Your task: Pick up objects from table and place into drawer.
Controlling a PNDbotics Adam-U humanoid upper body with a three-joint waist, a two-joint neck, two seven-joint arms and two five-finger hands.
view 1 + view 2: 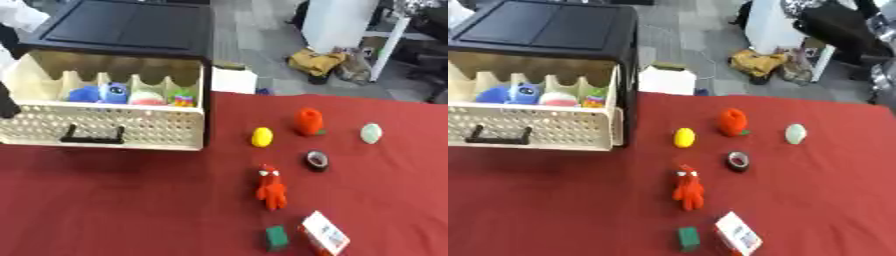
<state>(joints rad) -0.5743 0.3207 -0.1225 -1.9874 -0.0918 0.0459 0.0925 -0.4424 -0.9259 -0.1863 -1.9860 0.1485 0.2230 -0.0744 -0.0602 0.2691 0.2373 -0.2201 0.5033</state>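
With both hands only partly in view — so their state cannot be told — the yellow toy [262, 137] on the red tabletop [131, 200] sits nearest the open drawer [105, 131] — approach it from above.

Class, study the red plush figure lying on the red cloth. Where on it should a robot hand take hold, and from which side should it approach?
Grip the red plush figure across its narrower middle, coming from above. It lies flat and lengthwise, head toward the yellow object, with bare cloth on both long sides, so fingers and thumb probably fit there. The green block sits apart beyond its lower end.
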